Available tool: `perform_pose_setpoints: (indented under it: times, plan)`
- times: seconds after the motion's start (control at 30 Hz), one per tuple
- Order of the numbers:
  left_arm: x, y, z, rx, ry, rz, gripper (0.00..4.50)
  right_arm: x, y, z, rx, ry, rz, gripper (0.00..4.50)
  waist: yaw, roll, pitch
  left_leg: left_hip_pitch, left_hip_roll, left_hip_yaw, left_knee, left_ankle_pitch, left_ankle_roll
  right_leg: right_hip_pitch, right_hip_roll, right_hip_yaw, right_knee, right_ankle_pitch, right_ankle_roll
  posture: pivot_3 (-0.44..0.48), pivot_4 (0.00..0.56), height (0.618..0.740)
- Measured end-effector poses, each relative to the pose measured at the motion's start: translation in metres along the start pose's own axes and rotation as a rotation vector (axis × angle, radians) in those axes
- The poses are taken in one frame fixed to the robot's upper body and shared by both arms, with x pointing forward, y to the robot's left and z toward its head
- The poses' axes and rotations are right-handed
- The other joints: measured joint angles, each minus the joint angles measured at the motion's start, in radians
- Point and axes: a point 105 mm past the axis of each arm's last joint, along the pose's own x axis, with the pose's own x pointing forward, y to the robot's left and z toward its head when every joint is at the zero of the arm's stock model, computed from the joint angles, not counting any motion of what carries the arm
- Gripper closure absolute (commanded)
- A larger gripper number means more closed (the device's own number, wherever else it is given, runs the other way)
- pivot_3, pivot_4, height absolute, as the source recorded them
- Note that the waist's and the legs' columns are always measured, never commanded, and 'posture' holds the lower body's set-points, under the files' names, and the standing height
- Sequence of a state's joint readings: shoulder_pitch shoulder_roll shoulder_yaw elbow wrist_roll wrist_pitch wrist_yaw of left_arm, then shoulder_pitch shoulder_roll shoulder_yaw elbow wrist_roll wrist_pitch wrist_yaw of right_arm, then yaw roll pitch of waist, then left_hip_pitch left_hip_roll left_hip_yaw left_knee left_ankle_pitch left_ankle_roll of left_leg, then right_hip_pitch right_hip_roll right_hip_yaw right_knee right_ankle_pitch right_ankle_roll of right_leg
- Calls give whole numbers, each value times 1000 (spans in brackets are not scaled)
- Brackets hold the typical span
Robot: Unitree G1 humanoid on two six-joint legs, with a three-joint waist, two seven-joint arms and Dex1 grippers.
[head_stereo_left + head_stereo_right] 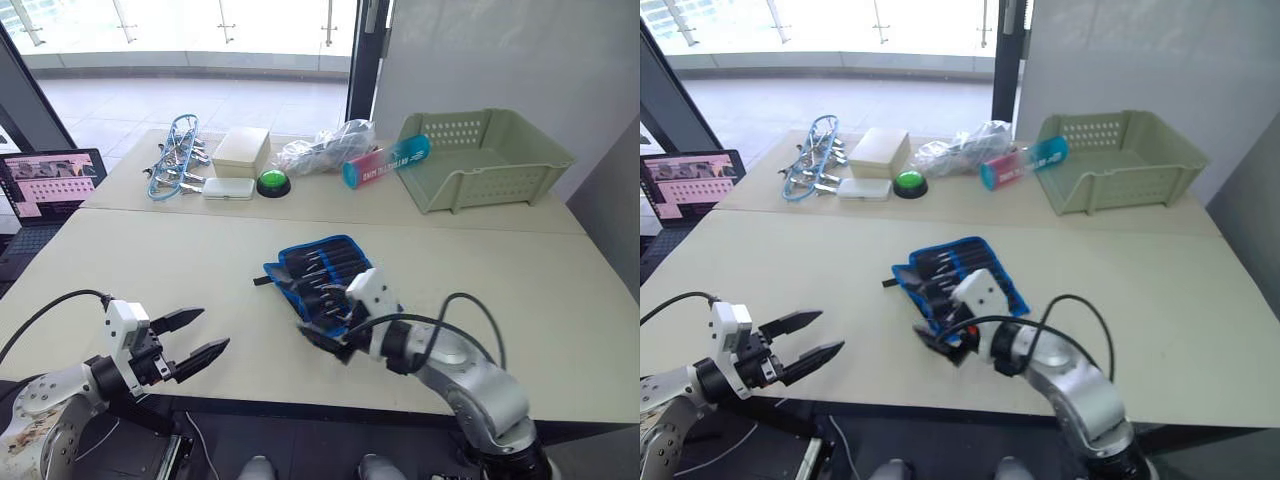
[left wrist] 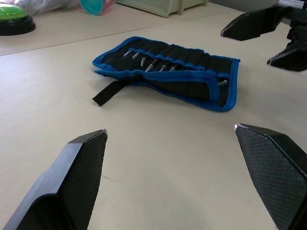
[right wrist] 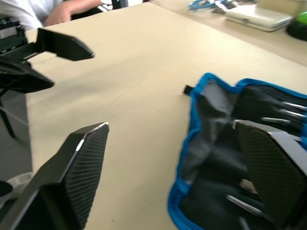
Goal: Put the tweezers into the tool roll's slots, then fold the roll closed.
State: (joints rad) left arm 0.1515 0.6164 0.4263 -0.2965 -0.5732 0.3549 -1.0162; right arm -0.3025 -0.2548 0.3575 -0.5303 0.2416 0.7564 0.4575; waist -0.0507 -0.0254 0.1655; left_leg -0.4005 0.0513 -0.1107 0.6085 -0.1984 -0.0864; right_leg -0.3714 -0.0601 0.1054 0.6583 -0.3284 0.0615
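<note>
The tool roll, black with blue edging, lies near the table's front edge with its inner face up and its near edge rumpled. Its black strap trails off on the table. Silvery tips of tweezers stick out of the slots. My right gripper is open at the roll's near end, one finger over the fabric and the other over bare table. Left of the roll, my left gripper hovers open and holds nothing.
At the back stand a green basket, a teal and pink tube, a plastic bag, a green button, a beige box, a white case and a blue-framed clip hanger. A laptop sits far left. A person's arm is beyond the table.
</note>
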Motion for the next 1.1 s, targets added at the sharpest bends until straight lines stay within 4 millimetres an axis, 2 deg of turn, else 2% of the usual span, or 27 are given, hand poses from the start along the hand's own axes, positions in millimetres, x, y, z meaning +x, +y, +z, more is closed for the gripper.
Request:
perform_pose_setpoints:
  times: [0.13,0.2,0.33,0.47,0.6,0.67,0.8,1.0,1.1]
  plan:
    - [3,2,2,11,-9,16,0,26,-2,-13,-36,33,-130,57,0,0,0,0,0,0,0,0,0,-2,0,0,3,0,0,0,150,740]
    - [5,4,3,16,-9,31,0,30,-4,-15,-64,42,-161,57,1,0,0,0,0,0,0,0,0,-2,0,0,4,0,0,0,150,740]
    - [6,10,4,16,-12,66,0,34,-10,-17,-72,37,-212,1225,-1,0,0,0,0,0,0,0,0,-3,0,0,5,0,0,0,150,740]
    - [7,9,3,14,-10,64,0,35,-9,-12,-68,5,-213,2635,-7,0,0,0,0,0,0,0,0,-3,0,0,5,0,0,0,150,740]
    - [7,9,1,9,-6,63,0,32,-8,-18,-55,17,-213,3991,-11,0,0,0,0,0,0,0,0,-3,0,0,6,0,0,0,150,740]
    - [7,10,1,8,-3,67,0,31,-8,-20,-54,25,-207,4464,-12,0,0,0,0,0,0,0,0,-3,0,0,6,0,0,0,150,740]
    - [9,13,4,0,-8,78,0,29,-10,-23,-67,38,-205,4464,-14,0,0,0,0,0,0,0,0,-3,0,0,6,0,0,0,150,740]
    - [13,17,12,18,-19,88,0,28,-16,-16,-86,23,-196,4464,-18,0,0,0,0,0,0,0,0,-3,0,0,6,0,0,0,150,740]
    - [19,16,15,34,-19,52,0,23,-16,-14,-136,12,-127,4464,-17,0,0,0,0,0,0,0,0,-2,0,0,6,0,0,0,150,740]
